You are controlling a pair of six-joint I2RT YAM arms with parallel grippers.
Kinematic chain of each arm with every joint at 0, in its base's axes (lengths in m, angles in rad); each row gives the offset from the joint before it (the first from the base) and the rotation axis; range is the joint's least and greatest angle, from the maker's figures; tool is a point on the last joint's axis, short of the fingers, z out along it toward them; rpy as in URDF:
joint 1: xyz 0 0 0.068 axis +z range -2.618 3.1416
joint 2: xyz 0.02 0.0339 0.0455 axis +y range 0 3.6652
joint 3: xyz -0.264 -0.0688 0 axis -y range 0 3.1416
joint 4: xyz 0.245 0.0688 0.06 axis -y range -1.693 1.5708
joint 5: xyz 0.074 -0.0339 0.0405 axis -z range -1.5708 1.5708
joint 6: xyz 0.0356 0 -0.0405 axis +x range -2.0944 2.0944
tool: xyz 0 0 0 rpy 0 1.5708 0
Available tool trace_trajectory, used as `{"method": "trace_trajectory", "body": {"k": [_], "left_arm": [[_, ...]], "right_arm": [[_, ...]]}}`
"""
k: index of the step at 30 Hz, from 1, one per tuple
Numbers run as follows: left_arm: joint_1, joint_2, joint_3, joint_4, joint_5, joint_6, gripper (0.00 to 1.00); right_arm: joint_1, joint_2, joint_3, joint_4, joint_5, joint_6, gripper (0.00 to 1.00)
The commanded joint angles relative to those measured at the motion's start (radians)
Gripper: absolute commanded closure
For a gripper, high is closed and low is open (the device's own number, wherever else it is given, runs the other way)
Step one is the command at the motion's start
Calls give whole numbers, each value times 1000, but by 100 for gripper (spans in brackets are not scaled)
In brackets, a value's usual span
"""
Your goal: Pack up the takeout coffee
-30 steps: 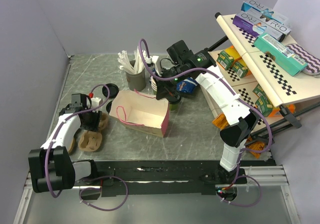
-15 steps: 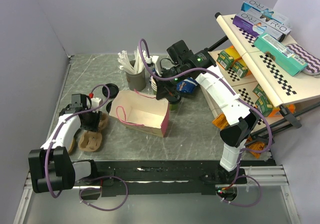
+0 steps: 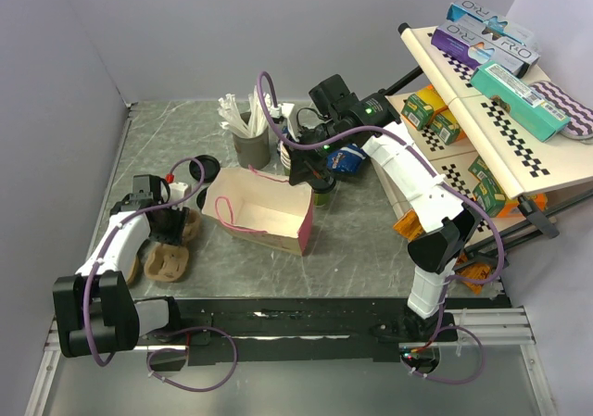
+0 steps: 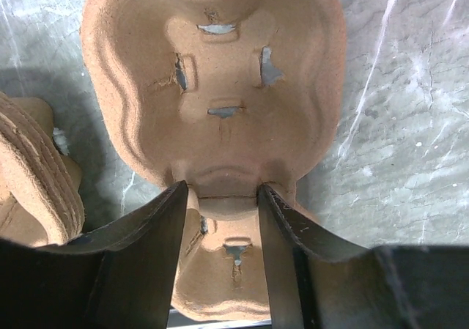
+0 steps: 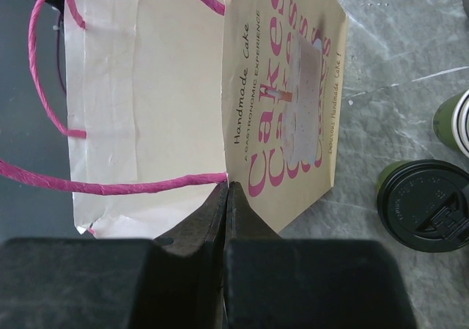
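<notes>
The takeout coffee (image 3: pixel 323 186), dark green with a black lid, stands on the table just right of the open cream paper bag (image 3: pixel 264 210). It is partly under my right gripper (image 3: pixel 304 170). In the right wrist view the coffee (image 5: pixel 429 206) is at the lower right, and my right gripper (image 5: pixel 227 186) is shut on the rim of the bag (image 5: pixel 146 87), next to a pink handle. My left gripper (image 3: pixel 157 203) is at the far left. In the left wrist view it (image 4: pixel 220 190) is closing on the narrow waist of a brown pulp cup carrier (image 4: pixel 212 87).
A second stack of carriers (image 3: pixel 167 263) lies beside the first. A loose black lid (image 3: pixel 206 168) and a cup of stirrers (image 3: pixel 250 138) stand behind the bag. Another green cup (image 5: pixel 456 120) is near the coffee. A slanted rack of boxes (image 3: pixel 482 92) fills the right side.
</notes>
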Motion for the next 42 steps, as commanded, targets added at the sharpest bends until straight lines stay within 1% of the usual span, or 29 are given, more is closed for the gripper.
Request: {"method": "trace_trajectory", "body": {"k": [1,5,6,10,14,17,18,20,21,22,23,25,26,27,28,29,31,32,33,34,35,36,38,39,40,42], "left_arm": [[0,8,-4,22,17,1,53],[2,11,6,8,17,2,63],[0,7,12,2,19,1,67],[6,-19,57,-83,14,-1,73],[29,-94,130,-188,23,27,80],[51,-153,196,-260,57,65,85],[55,-167,213,-272,65,91,91],[55,-205,265,-292,111,124,97],[55,-216,284,-294,124,145,99],[57,-226,304,-294,167,157,99],[55,-246,346,-291,189,165,99],[55,-279,397,-263,248,188,99],[55,-291,461,-248,335,193,99],[55,-308,486,-169,374,179,99],[57,-323,508,-125,405,162,99],[55,-346,550,-84,484,144,99],[55,-366,584,48,567,98,99],[55,-369,588,105,641,75,99],[55,-374,591,151,681,15,99],[55,-372,615,204,713,0,99],[55,-368,634,206,747,-5,99],[55,-365,657,200,810,19,99],[55,-363,698,185,873,39,99],[55,-365,703,182,944,67,99],[55,-378,691,197,983,64,99],[48,-398,649,315,1064,16,99]], "right_arm": [[1,-6,39,21,-6,16,100],[-1,-3,43,21,-3,15,100],[-1,-5,45,23,-2,15,100],[-1,-3,54,21,6,11,100],[-1,-5,69,14,17,-1,100],[1,-5,73,12,23,-16,100],[1,-6,76,11,24,-21,100],[-1,-3,76,9,27,-38,100],[-1,-2,76,8,30,-39,100],[1,1,74,6,30,-48,100],[4,4,77,4,32,-54,100],[16,1,79,7,50,-68,100],[20,1,80,8,58,-74,100],[27,-2,74,11,64,-79,100],[30,-5,73,12,75,-87,100],[33,-6,71,12,76,-87,100],[33,-5,68,12,79,-85,100],[33,-5,68,11,78,-85,100],[33,-3,68,9,78,-82,100],[33,0,69,9,79,-78,100],[31,3,72,3,83,-74,100],[31,4,77,1,87,-73,100],[34,-2,73,-2,101,-78,100],[33,-2,68,-3,101,-78,100],[33,-3,68,-5,101,-78,100],[33,-3,63,-6,101,-70,100]]}}
